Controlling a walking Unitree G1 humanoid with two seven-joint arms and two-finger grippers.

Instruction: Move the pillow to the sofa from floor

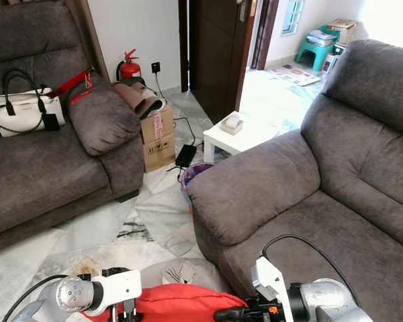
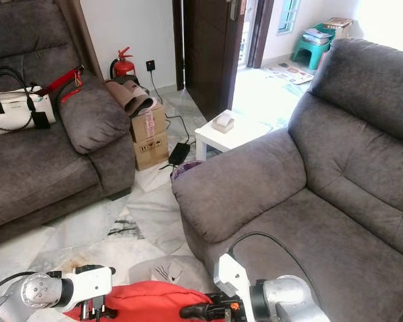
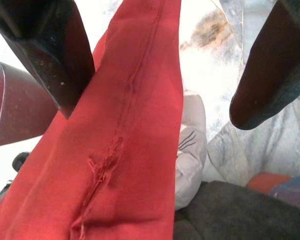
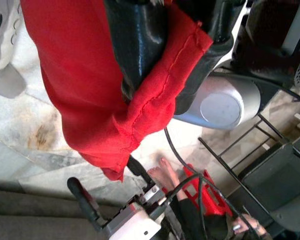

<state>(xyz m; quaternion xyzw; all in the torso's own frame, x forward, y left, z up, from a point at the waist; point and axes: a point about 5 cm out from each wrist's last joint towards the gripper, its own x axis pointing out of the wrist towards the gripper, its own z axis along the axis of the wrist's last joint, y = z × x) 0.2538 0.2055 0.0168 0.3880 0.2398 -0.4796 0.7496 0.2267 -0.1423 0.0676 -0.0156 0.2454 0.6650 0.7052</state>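
Left eye view shows the red pillow (image 1: 181, 303) at the bottom centre of the frame, held up between the two arms just in front of the near sofa (image 1: 322, 201), whose seat fills the right half. The left gripper (image 3: 160, 70) stands with its jaws apart, one black finger (image 3: 50, 50) on each side of the pillow's seamed edge; it looks as though the fabric lies between them without being pinched, though the wrist picture is too close to be sure. The right gripper (image 4: 160, 65) has its jaws closed on a corner of the pillow, red cloth bunched between the fingers. Two grey sofas are in sight: the near one at right and a second sofa (image 1: 47, 154) at upper left carrying one white handbag (image 1: 23, 111). Between them runs a strip of marble floor (image 1: 148, 215), with one white bench (image 1: 238, 137) at the near sofa's armrest, two stacked cardboard boxes (image 1: 158, 137), and one fire extinguisher (image 1: 128, 67) by the wall. In the right wrist view a person's bare foot (image 4: 165, 172) rests on the floor.
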